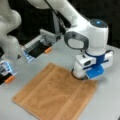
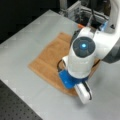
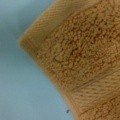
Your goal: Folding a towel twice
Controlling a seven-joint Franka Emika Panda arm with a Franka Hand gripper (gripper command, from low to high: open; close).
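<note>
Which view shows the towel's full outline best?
A front view: the towel lies flat on the table, nearly all edges visible. In another the arm covers its middle. The wrist view shows only one corner.

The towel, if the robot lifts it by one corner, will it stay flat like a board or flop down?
Probably flop: the towel is soft looped cloth, as its corner shows in the wrist view. It lies flat on the table, so it looks limp and should not roll. The fuzzy surface likely grips rather than slips. A gripper finger is visible below the arm's wrist in one front view.
</note>
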